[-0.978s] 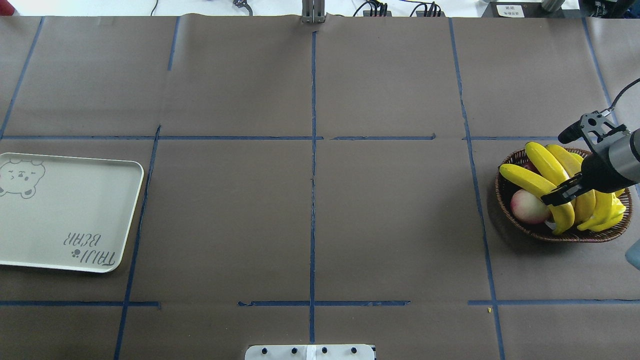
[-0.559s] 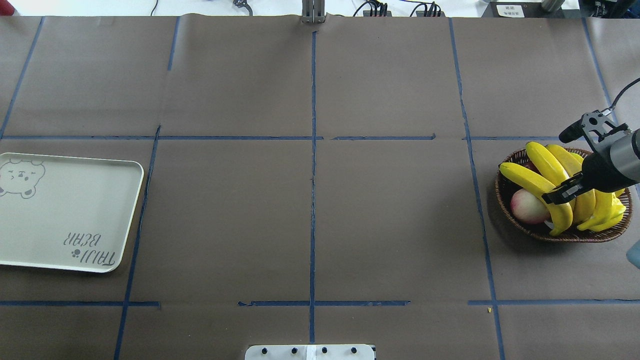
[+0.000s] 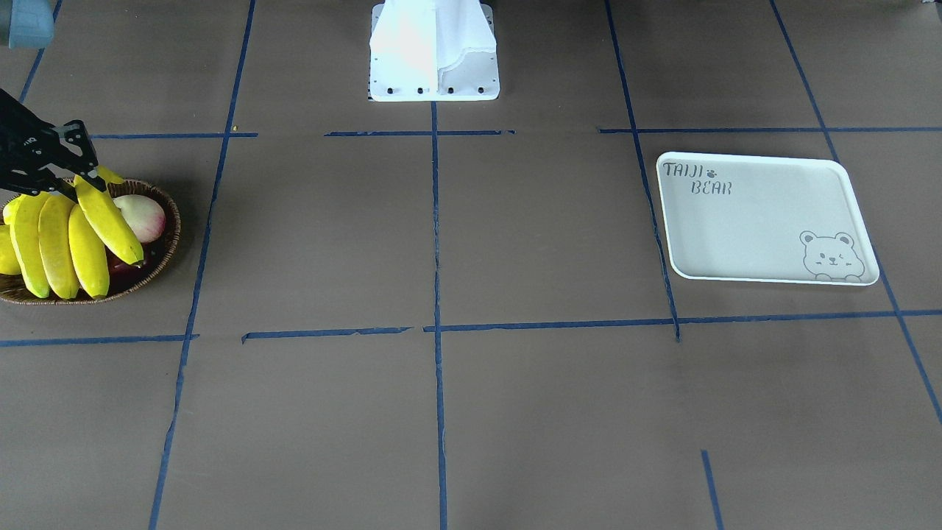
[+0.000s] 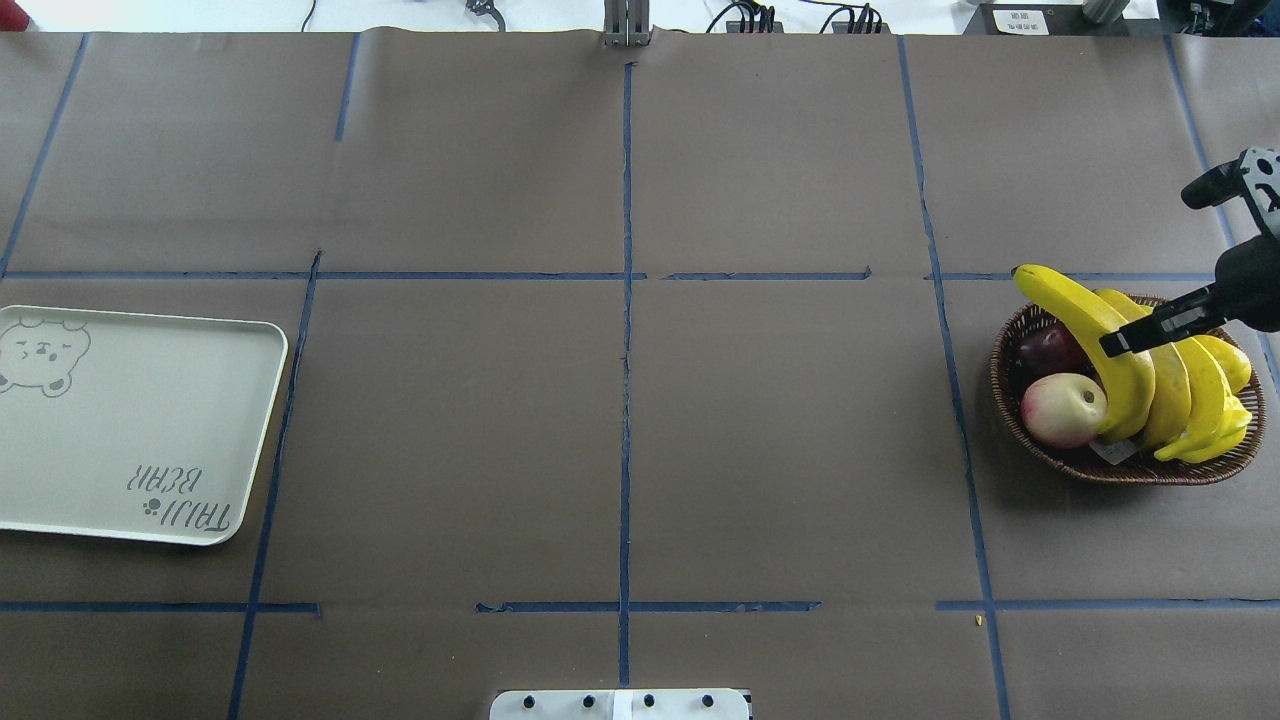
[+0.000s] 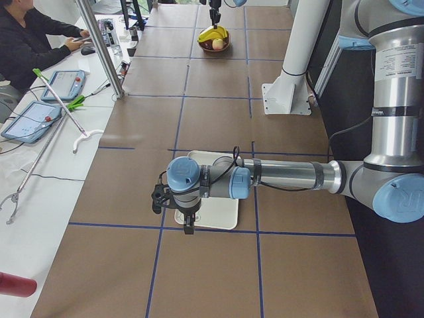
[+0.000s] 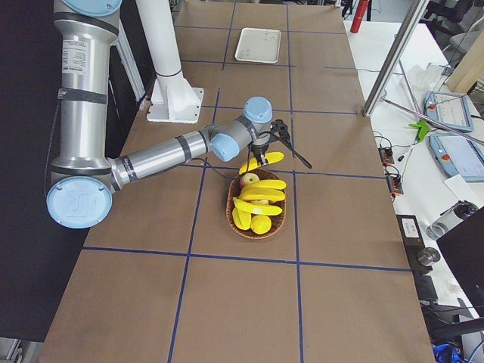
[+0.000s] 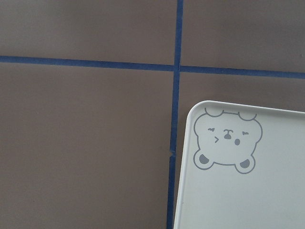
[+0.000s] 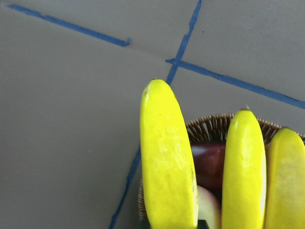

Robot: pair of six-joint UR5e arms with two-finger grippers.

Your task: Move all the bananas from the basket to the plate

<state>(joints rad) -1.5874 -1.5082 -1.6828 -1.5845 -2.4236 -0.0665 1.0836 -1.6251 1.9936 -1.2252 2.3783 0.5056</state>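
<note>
Yellow banana [image 4: 1080, 312]: hanging tilted over basket [image 4: 1003, 400] (clearing its neighbours).
Right gripper [image 4: 1150, 329]: clamping it for carrying.
Left gripper [image 5: 189, 227]: hovering at plate [image 4: 140, 430] edge; empty, whether open or closed untellable.

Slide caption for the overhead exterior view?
Right tool grips one banana over the basket; the plate lies far across the table.

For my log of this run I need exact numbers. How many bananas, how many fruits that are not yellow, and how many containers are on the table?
bananas: 4, one of them in the right claw
non-yellow fruits: 2, a pink round fruit and a dark red fruit
containers: 2, the basket and the plate
total: 8
</note>
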